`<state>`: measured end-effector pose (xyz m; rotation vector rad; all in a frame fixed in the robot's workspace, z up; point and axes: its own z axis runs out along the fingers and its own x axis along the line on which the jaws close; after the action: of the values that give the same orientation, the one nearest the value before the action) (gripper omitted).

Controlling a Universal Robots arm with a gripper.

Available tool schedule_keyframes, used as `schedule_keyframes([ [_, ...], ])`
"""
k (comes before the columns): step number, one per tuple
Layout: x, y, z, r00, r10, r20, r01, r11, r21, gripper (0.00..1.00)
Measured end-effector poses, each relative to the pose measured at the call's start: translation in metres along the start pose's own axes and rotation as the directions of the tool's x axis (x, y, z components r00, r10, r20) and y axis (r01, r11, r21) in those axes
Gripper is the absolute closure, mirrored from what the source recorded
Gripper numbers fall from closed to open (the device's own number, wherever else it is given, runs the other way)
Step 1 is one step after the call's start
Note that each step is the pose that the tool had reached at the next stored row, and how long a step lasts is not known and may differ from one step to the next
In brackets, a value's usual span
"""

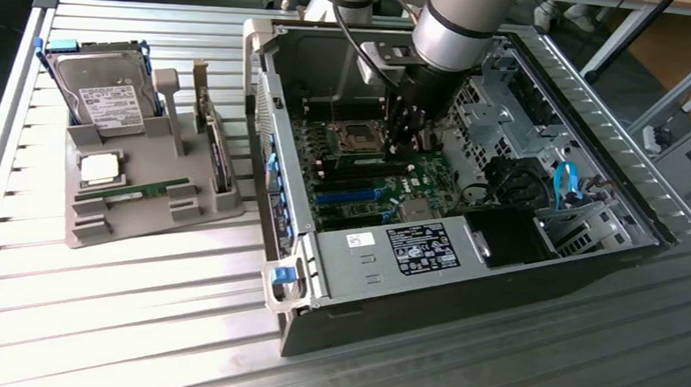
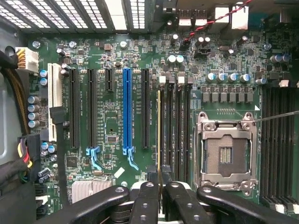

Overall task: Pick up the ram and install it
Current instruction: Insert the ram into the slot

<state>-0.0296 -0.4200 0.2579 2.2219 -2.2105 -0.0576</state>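
End effector (image 2: 160, 196) clamped on ram (image 2: 159, 135), edge-on above mobo (image 2: 112, 130) slot.

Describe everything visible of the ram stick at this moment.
The ram appears edge-on in the wrist view: a thin strip with a yellowish-gold top edge, standing upright in line with the leftmost of the black memory slots beside the empty processor socket. Its near end runs between the black fingers of the tool, which close on it.
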Motion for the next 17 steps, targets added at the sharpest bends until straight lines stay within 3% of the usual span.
schedule_keyframes([
  [3, 0.001, 0.0047, 0.0027, 1.0000, 0.000, 0.0003, 0.000, 1.0000, 0.0001, 0.89],
  [14, -0.005, 0.0066, 0.0190, 1.0000, 0.000, 0.0000, 0.000, 1.0000, 0.0000, 0.89],
  [15, -0.009, 0.0085, 0.0248, 1.0000, 0.000, 0.0001, 0.000, 1.0000, 0.0000, 0.89],
  [17, -0.009, 0.0085, 0.0248, 1.0000, 0.000, 0.0000, 0.000, 1.0000, -0.0001, 0.89],
])
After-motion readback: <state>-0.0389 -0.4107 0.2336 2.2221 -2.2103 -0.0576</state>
